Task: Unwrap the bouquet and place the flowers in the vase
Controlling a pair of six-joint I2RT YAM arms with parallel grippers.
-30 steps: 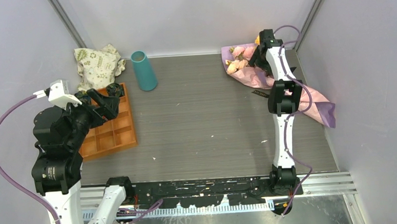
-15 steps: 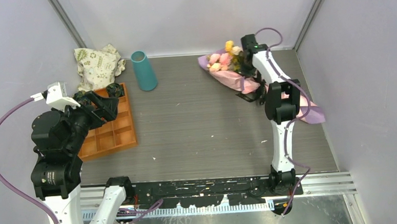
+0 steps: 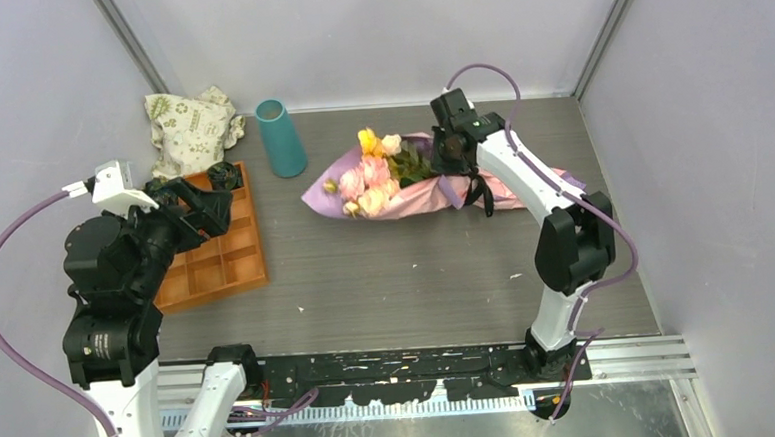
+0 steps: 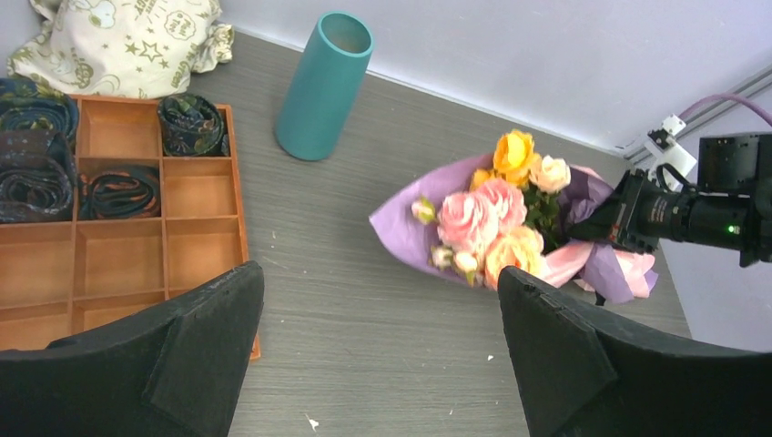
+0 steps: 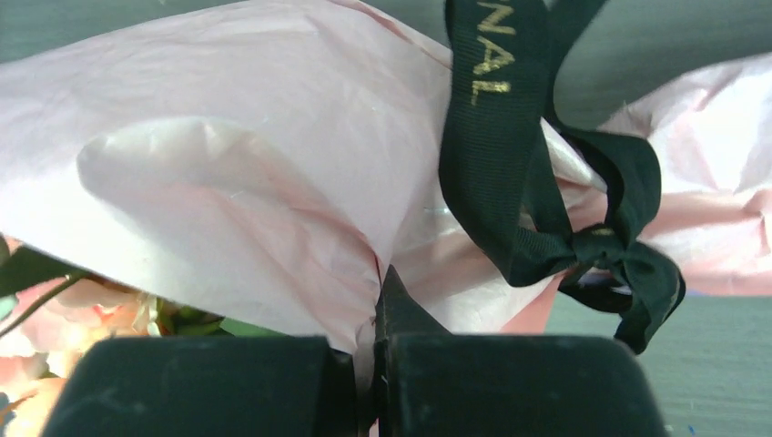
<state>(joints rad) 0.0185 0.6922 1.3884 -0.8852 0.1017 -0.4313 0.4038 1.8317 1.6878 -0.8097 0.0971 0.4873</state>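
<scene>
Grey counter (image 3: 406,268): bouquet (image 3: 382,184) held wrapped above it, toward far edge, black ribbon (image 5: 510,182) tied. Right jaws clamped on wrapping paper (image 5: 228,137); left jaws apart. Unwrap step pending; next, undo ribbon

Ribbon-tied bouquet (image 3: 402,190) hangs sideways from the right gripper; teal vase (image 3: 281,139) stands upright.

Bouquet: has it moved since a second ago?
Yes. The bouquet has moved left, out of the back right corner toward the middle, now much nearer the teal vase, with the right end effector shut on its paper wrap.
</scene>
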